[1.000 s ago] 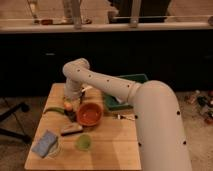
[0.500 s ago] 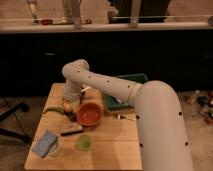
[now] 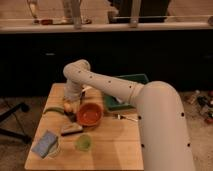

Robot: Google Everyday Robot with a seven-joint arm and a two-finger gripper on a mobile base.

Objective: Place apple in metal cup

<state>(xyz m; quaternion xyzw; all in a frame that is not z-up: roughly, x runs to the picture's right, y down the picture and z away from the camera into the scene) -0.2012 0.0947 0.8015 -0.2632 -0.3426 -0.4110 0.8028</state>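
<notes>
Hanging close over apple (image 3: 68, 108), hand (image 3: 73, 98)

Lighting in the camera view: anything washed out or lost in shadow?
Camera view: the white arm is brightest, but not washed out; the cabinets behind the table go almost black; the gripper, low over the table by the apple, looks dim under the arm; the orange bowl is evenly lit.

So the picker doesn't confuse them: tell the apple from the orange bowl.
The apple is far smaller than the orange bowl. The apple is a solid yellowish ball; the bowl is an open, redder dish. The claw is right at the apple, with the bowl off to the picture's right. Both are round.
</notes>
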